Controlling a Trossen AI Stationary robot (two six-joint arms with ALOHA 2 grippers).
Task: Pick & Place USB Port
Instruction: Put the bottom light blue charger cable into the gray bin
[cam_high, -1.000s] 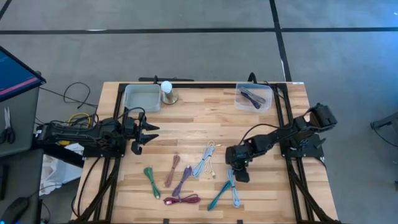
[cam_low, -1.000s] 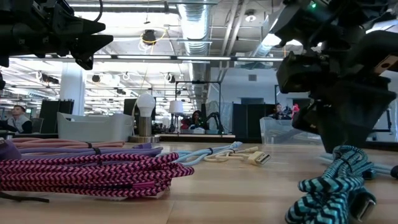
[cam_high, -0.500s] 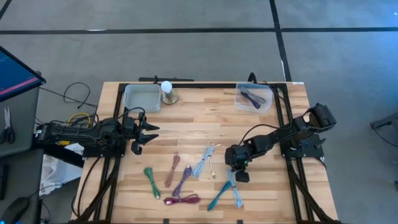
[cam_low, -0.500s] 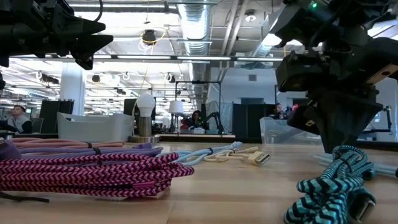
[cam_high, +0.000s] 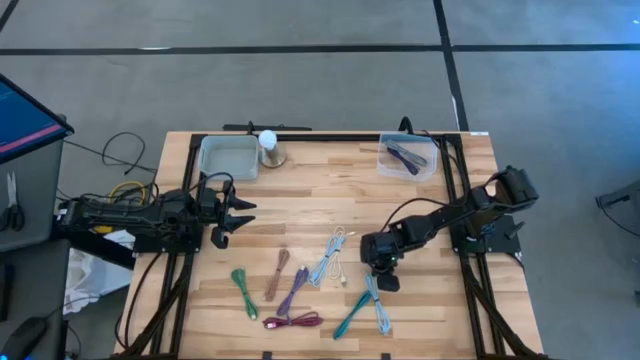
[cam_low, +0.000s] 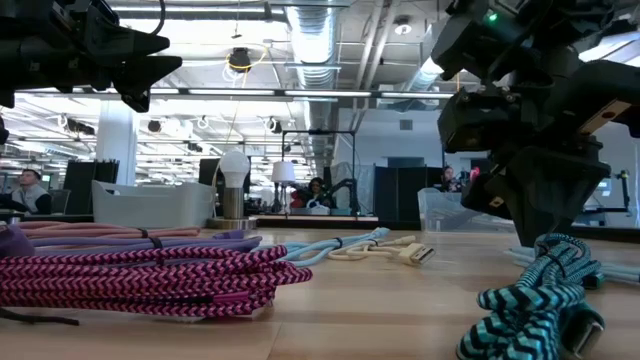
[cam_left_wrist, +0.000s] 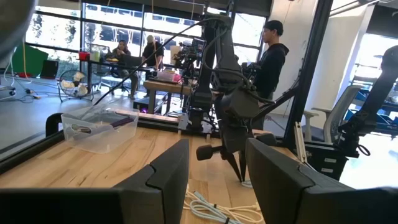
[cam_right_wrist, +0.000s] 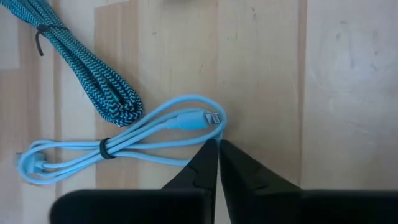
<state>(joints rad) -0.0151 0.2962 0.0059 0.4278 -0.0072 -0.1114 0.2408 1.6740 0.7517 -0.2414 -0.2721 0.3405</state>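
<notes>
Several bundled USB cables lie on the wooden table. My right gripper (cam_high: 386, 283) points steeply down, shut at the looped end of a light blue cable (cam_right_wrist: 189, 118) that lies flat on the wood. A teal braided cable (cam_right_wrist: 93, 68) lies beside it. In the low view the teal cable (cam_low: 530, 300) hides my right gripper's fingertips. My left gripper (cam_high: 238, 220) hovers open above the table's left side, holding nothing. Its fingers frame the left wrist view (cam_left_wrist: 217, 180). My right gripper has its two fingers closed at the bend of the cable's loop (cam_right_wrist: 219, 127), close to the plug. They come from above, slanting down. The strand runs in under the fingertips (cam_right_wrist: 210, 149), so how much sits between them is hidden. The cable lies flat on the table.
Green (cam_high: 243, 292), pink (cam_high: 277, 275), purple (cam_high: 293, 290), magenta (cam_high: 293, 321) and pale blue (cam_high: 330, 262) cables lie at the table's middle front. A clear bin (cam_high: 228, 155) and a bulb (cam_high: 268, 148) stand far left. A bin with dark cables (cam_high: 408, 155) stands far right.
My right gripper has shut: in the low view its spread fingers have drawn together into a narrow point over the cables. The arm has otherwise stayed in place, and the cables lie as before.
</notes>
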